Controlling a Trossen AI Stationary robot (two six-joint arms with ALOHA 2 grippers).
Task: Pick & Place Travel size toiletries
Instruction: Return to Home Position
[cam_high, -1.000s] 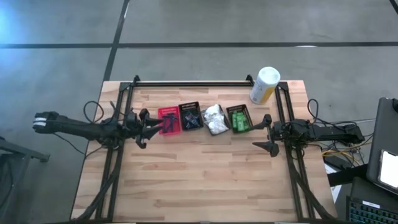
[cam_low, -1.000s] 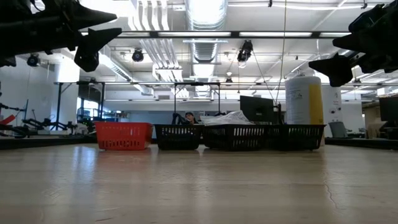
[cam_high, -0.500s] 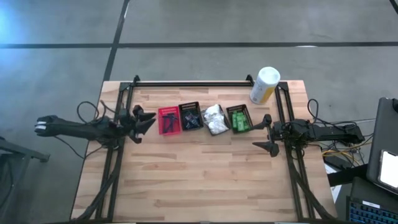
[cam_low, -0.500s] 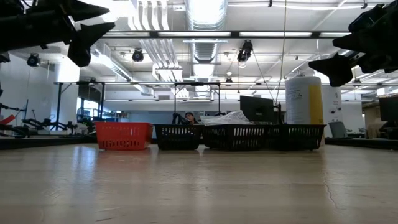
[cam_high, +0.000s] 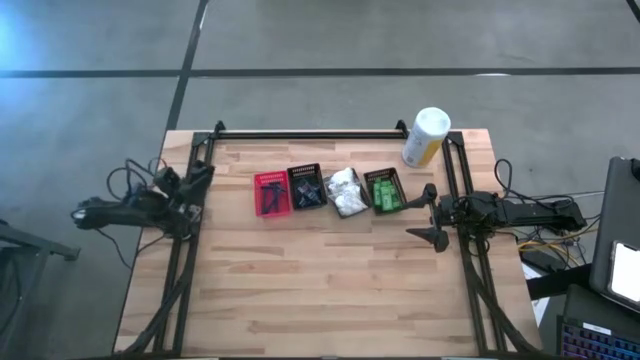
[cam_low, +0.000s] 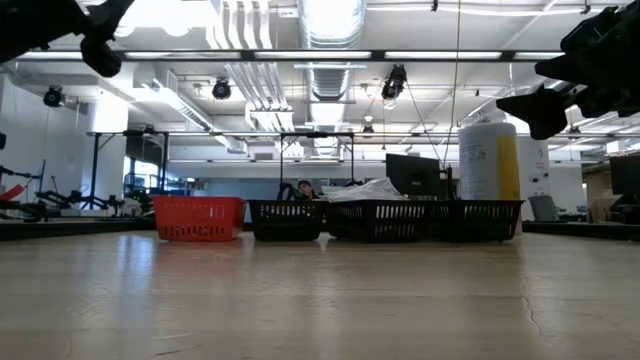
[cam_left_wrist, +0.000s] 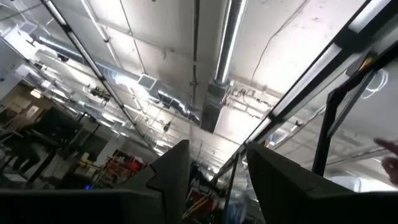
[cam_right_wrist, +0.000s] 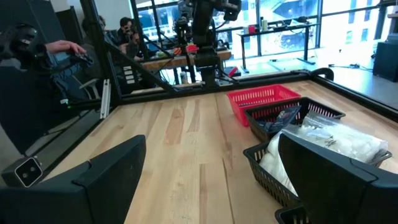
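We log four small baskets in a row across the worktop. The red basket at the left end holds slim dark pieces. The black basket just beside it holds black stick-like pieces. The third basket is heaped with white wrapped bundles, and the last basket holds green packets. A white-and-yellow canister stands near the far right corner; any print on it is too small to read. The left tool sits above the worktop's left side, tilted up toward the ceiling, fingers apart and empty. The right tool hangs over the right side, spread wide, holding nothing, near the last basket.
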